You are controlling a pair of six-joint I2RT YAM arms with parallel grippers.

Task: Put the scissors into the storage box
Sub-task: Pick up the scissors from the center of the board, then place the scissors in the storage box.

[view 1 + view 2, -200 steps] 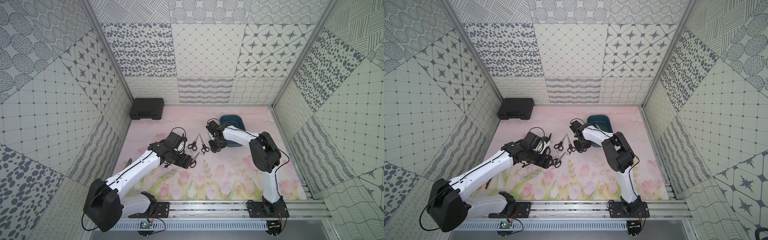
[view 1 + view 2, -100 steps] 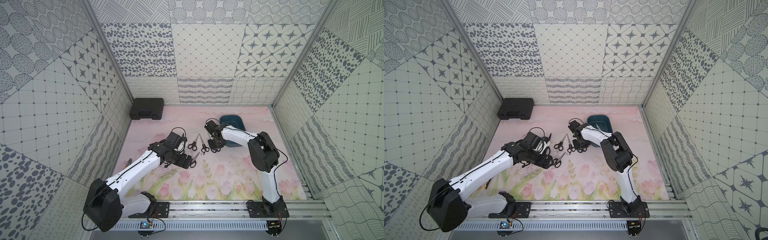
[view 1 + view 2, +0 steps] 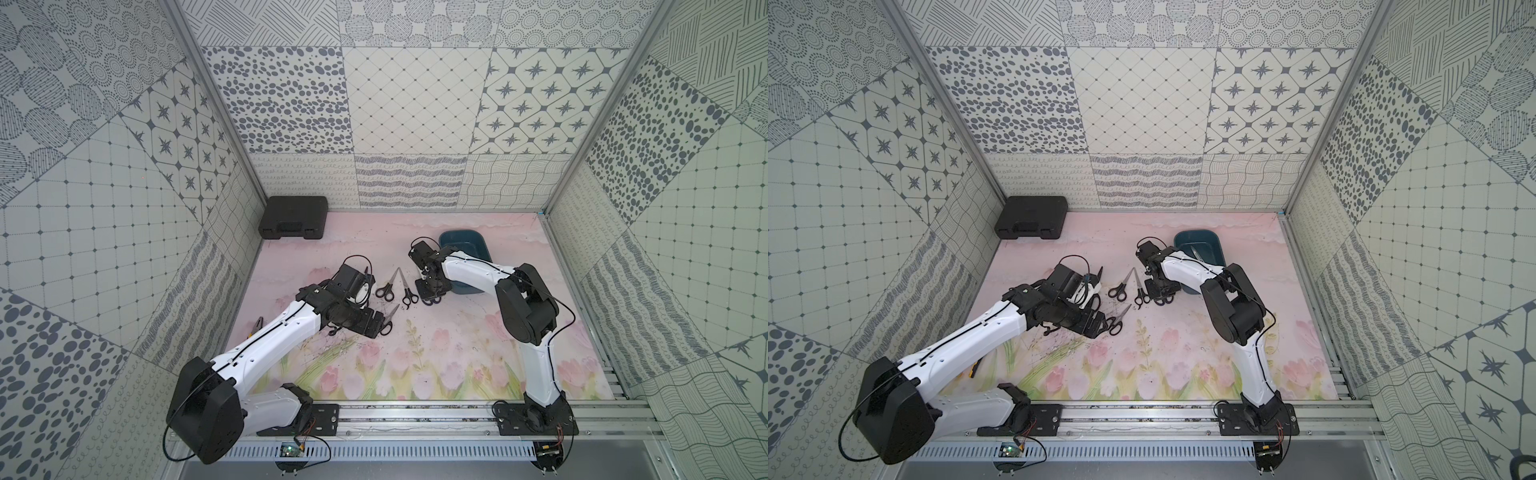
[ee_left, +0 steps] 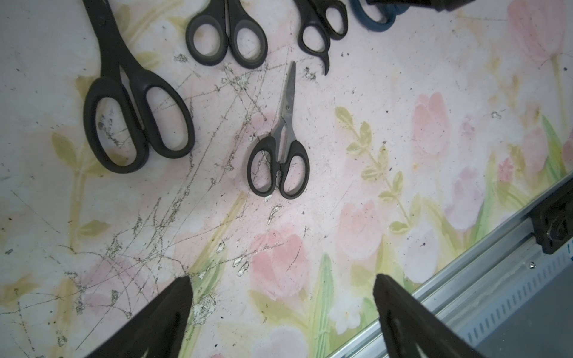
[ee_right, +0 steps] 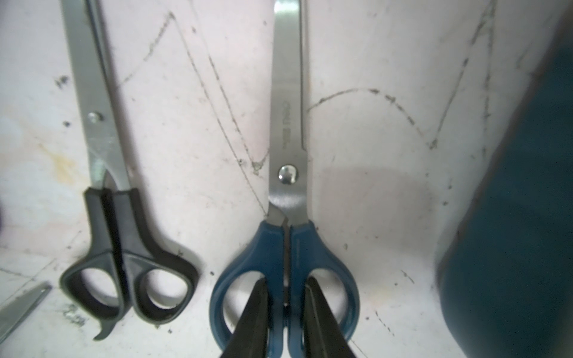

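my right gripper (image 5: 286, 280) pinches the blue-handled scissors (image 5: 286, 139) between their loops, flat on the worktop (image 3: 457, 353) just beside the storage box (image 5: 511, 232) near the far edge. my left gripper (image 4: 280, 277) hangs wide open over small scissors (image 4: 280, 155).

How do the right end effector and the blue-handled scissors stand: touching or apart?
Touching. Right wrist view: the right end effector has a finger in each loop of the blue-handled scissors, pressing the inner bars.

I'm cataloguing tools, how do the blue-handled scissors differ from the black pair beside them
The blue-handled scissors have plain loops and broader blades; the black pair has a hooked finger rest. The right gripper pinches the blue handles; the black pair lies untouched. Both are closed.
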